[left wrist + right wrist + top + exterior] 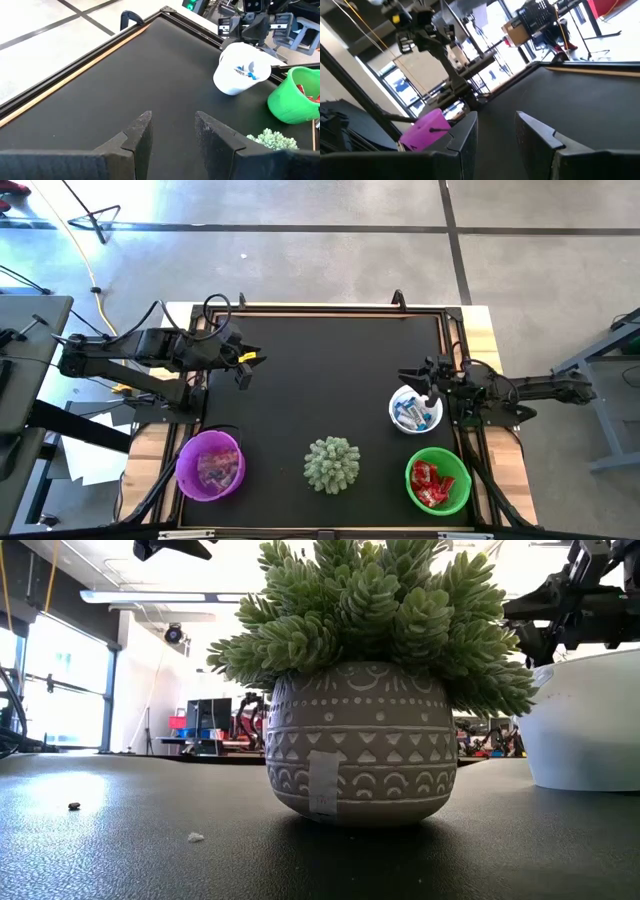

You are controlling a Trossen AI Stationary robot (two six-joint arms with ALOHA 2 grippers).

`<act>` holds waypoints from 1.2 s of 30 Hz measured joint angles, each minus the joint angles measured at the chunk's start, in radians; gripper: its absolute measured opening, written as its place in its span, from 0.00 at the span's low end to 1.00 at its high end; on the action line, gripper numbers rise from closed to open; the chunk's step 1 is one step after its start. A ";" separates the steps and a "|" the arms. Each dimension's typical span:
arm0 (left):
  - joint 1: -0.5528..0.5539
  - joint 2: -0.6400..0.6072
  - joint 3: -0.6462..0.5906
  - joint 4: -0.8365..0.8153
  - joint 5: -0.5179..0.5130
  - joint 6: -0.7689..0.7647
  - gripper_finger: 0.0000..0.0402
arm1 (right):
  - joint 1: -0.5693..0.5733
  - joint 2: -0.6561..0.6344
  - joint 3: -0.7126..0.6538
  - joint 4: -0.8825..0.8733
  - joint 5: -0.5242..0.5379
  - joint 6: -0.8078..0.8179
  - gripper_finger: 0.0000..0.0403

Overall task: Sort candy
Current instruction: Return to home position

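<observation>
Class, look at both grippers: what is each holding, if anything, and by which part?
Nothing is held: the left gripper and the right gripper are both open, with nothing between their fingers.

This is a robotics lab or workshop, not a home. From above, my left gripper (pixel 243 372) at nine o'clock and right gripper (pixel 412 375) at three hang over a black-matted table (pixel 330 370) on a bare concrete floor (pixel 300 265). Dark tape lines (pixel 455 240) cross the floor. A yellow cable (pixel 88 255) trails at ten o'clock, beside a metal stand's foot (pixel 97 222). Looking level across the mat, I see tall windows (pixel 60 690) at nine o'clock, a strip light (pixel 150 597) overhead, and a bench with screens (pixel 205 715) behind. My right wrist also sees a cardboard box (pixel 517 31).
</observation>
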 joint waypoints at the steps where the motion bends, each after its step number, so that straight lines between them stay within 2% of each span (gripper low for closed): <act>1: 0.000 0.000 0.000 0.000 0.000 0.000 0.33 | 0.000 -0.017 0.000 -0.007 0.000 0.000 0.31; 14: 0.000 0.000 0.000 0.000 0.000 -0.001 0.33 | 0.000 -0.226 -0.001 -0.030 0.000 0.000 0.31; 36: 0.000 0.000 0.000 0.000 0.001 -0.002 0.33 | 0.000 -0.218 -0.002 -0.036 0.000 0.000 0.31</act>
